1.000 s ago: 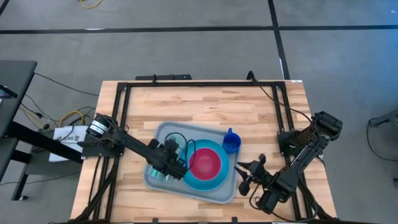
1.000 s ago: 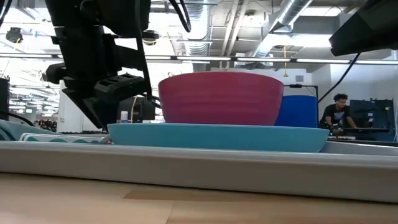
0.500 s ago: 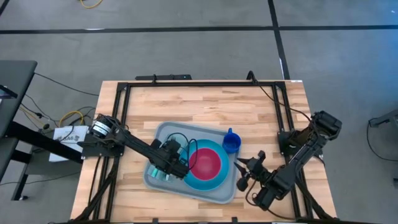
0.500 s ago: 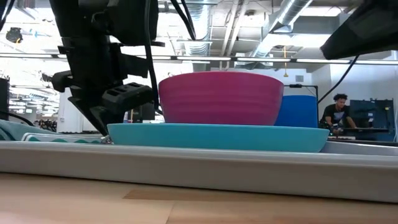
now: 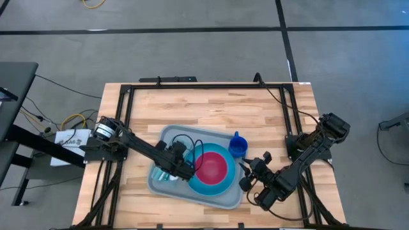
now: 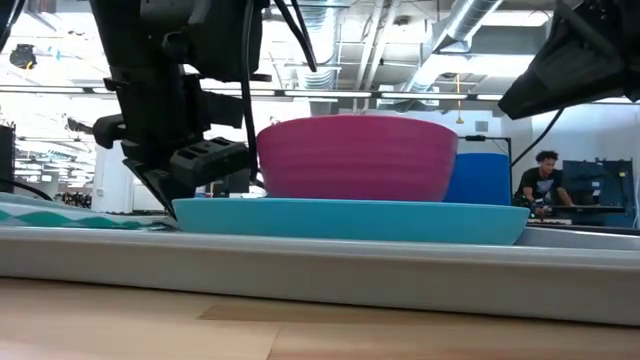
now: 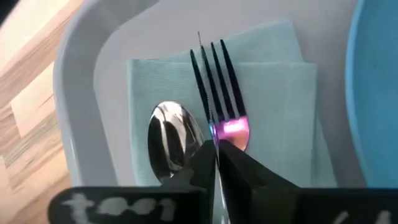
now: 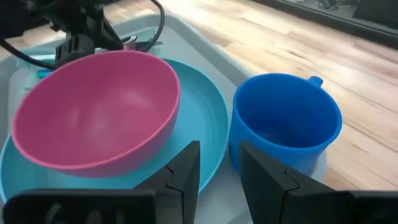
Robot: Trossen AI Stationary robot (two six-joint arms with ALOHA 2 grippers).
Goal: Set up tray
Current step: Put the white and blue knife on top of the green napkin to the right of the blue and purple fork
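Note:
The grey-blue tray [image 5: 167, 137] lies on the wooden table. It carries a teal plate [image 5: 225, 186] with a pink bowl [image 5: 211, 167] on it. A blue cup [image 5: 238, 147] stands at its far right corner. A light-teal napkin [image 7: 280, 93] lies at its left end, with a fork [image 7: 217, 74] and a spoon [image 7: 171, 137] flat on it. My left gripper [image 7: 214, 149] is shut, its tips right over the fork's neck. My right gripper [image 8: 219, 167] is open by the tray's right edge, pointing at the gap between plate and cup. My left gripper's shut fingertips [image 7: 202, 158] come slanting down from the tray's near side onto the fork's neck [image 7: 231, 129]. The fingers hide the handle behind that point. Whether they touch the fork I cannot tell. The fork lies flat on the napkin.
Black frame rails [image 5: 204, 85] run along the table's far and side edges. Bare wood [image 5: 211, 108] lies between the tray and the far rail. Beyond the table, a person [image 6: 540, 180] sits far off in the room.
My right gripper has moved a little toward the tray and the blue cup and has turned slightly, staying open. The napkin on the tray has shifted; the plate, bowl and cup lie as they did.

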